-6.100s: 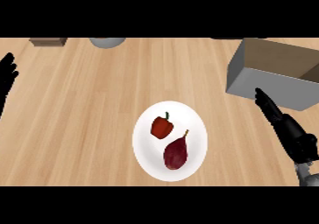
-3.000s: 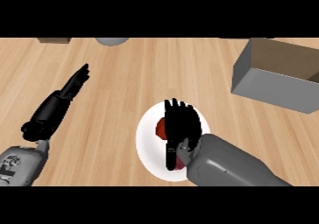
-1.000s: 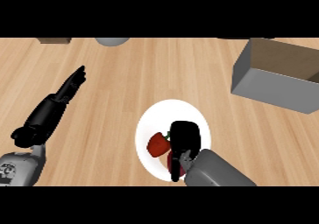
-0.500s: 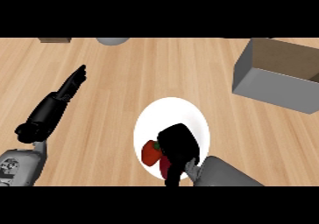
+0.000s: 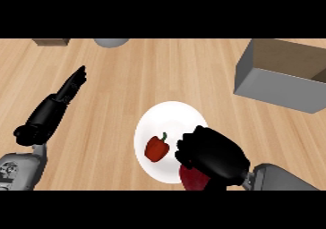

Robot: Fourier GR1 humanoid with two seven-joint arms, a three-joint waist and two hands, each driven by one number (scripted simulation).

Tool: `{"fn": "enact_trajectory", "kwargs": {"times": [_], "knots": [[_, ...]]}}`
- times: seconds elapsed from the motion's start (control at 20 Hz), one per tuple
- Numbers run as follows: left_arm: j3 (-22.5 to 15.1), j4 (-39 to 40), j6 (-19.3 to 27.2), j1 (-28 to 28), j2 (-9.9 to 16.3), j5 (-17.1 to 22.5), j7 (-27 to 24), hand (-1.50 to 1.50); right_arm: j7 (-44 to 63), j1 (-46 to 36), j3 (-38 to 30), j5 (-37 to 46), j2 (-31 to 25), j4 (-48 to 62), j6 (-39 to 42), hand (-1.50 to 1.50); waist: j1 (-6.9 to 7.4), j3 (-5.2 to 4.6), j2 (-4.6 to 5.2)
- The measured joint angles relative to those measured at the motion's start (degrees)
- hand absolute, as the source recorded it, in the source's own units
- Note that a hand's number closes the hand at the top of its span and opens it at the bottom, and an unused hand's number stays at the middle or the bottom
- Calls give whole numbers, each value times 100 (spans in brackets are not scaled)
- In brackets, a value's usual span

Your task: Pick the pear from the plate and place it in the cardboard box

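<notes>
A white plate [image 5: 167, 117] lies on the wooden counter, low in the middle of the head view. On its left part rests a red bell pepper [image 5: 156, 148]. My right hand [image 5: 209, 155] is curled over the plate's lower right edge, shut on a dark red pear [image 5: 195, 179], of which only the lower part shows under the fingers. The cardboard box [image 5: 289, 74] stands open at the upper right, apart from the plate. My left hand [image 5: 57, 102] lies at the left with straight fingers pointing up the counter, holding nothing.
A small brown block [image 5: 50, 42] and a grey round object [image 5: 112, 42] sit at the far edge, upper left. Bare wooden counter [image 5: 159, 71] stretches between the plate and the box.
My right hand has slid down and right over the plate and closed round the pear. The bell pepper now shows in full. The left hand has barely moved.
</notes>
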Motion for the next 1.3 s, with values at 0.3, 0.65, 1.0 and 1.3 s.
{"fn": "enact_trajectory", "kwargs": {"times": [0.3,0.65,1.0,1.3], "knots": [[22,-256,-46,202,22,-16,84,0,-562,529,-1189,-671,-953,-1002,-342,150,-5,-7,-11],[16,-151,2,-14,-86,-99,126,0,32,554,-2824,-1935,-924,-874,-385,150,13,-12,14],[22,-61,-104,-123,-152,-127,139,0,126,-64,-4023,-2551,-918,420,-34,150,117,-13,29],[-29,-123,-110,-85,-261,-217,116,0,-688,-671,-4347,-2167,-1146,2144,211,150,186,-12,48]]}}
